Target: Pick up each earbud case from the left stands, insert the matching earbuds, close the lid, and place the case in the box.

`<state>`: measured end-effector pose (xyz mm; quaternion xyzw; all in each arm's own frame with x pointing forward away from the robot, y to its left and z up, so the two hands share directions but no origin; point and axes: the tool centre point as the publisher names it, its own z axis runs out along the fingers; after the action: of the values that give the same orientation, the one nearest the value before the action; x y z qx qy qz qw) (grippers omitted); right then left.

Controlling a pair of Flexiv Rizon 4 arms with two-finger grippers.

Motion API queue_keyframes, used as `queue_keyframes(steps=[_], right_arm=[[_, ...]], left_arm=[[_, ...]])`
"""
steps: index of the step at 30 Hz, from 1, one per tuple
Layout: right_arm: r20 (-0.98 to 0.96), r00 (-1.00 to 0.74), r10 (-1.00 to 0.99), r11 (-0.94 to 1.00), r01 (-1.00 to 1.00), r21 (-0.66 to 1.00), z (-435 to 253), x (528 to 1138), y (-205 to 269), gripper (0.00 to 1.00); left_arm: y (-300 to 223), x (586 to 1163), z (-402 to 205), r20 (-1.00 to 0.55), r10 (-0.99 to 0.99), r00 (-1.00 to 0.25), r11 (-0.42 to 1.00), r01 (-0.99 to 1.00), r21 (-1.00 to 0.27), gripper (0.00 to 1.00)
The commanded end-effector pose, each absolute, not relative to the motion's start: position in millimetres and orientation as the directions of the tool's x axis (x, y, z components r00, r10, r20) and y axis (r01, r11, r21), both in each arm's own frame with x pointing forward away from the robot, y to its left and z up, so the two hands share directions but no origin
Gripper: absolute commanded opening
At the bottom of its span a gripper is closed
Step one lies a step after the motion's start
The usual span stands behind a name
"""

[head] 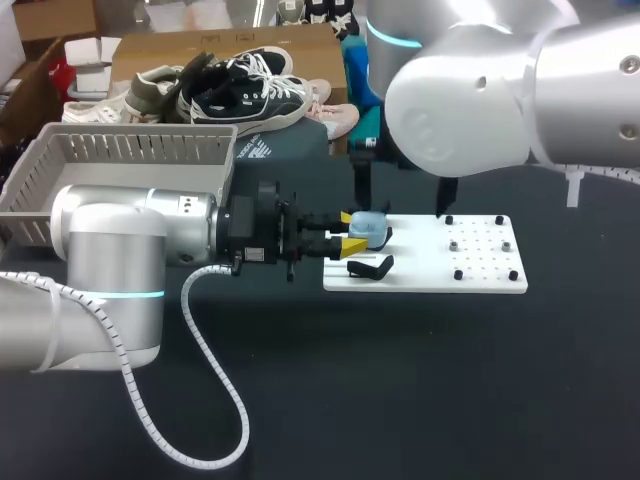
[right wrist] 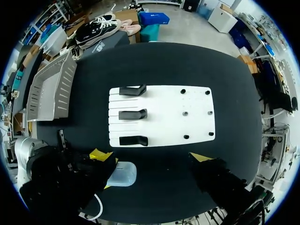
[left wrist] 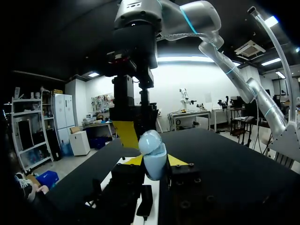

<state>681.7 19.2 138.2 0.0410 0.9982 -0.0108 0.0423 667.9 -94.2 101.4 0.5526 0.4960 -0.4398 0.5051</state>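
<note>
Head view hides much from us: our right arm (head: 500, 90) blocks the far side of the table (head: 400, 400), and our left gripper (head: 348, 231) with the earbud case (head: 370, 230) masks all but one black stand (head: 370, 266). Right wrist view lets us count three stands on one white board (right wrist: 164, 101). We count one pale blue case, clamped between our left fingers above the board's stand end. Our right gripper (head: 402, 207) hangs over the board, fingers spread wide, holding nothing. One grey box (head: 130, 150) sits well apart.
</note>
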Motion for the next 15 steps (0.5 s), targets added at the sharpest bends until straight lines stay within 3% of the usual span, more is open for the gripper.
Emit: queue_keyframes(steps=[1, 15], right_arm=[[-0.108, -0.990, 0.087, 0.996, 0.089, -0.012, 139, 672, 16, 1.00], [-0.305, -0.937, 0.173, 0.984, 0.154, 0.085, 161, 663, -11, 1.00]], left_arm=[[-94, 667, 101, -0.987, 0.103, 0.122, 0.007, 0.992, 0.124, 0.00], [-72, 669, 110, -0.987, 0.118, 0.107, 0.044, 0.993, 0.113, 0.00]])
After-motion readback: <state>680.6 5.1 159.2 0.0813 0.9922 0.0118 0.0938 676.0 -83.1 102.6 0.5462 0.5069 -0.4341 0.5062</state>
